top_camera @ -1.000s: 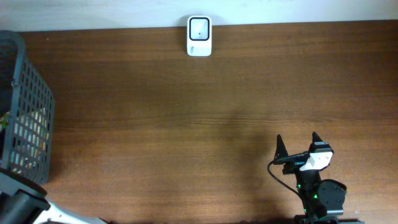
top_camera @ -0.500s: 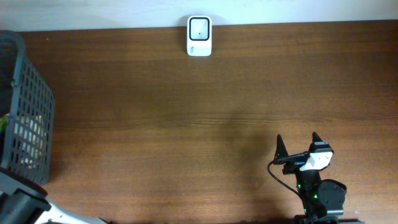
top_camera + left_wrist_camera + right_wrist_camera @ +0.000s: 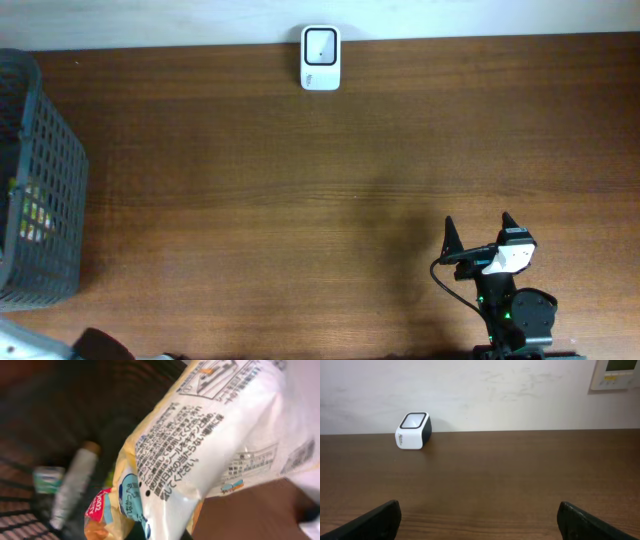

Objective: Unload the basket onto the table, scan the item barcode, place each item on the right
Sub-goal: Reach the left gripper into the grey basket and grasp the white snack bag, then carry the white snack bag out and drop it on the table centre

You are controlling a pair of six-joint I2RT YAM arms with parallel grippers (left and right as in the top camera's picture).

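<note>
While the left gripper pinches the packet of wipes over the basket (image 3: 55,170), the right gripper (image 3: 478,222) gapes.

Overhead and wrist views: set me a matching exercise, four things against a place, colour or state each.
1 scanner
2 basket
3 right fingers
4 packet

A grey mesh, at the left edge of the table
B open, nothing between them
C white, at the table's far edge
D yellow and white, printed text

Pairs: 1-C; 2-A; 3-B; 4-D
</note>
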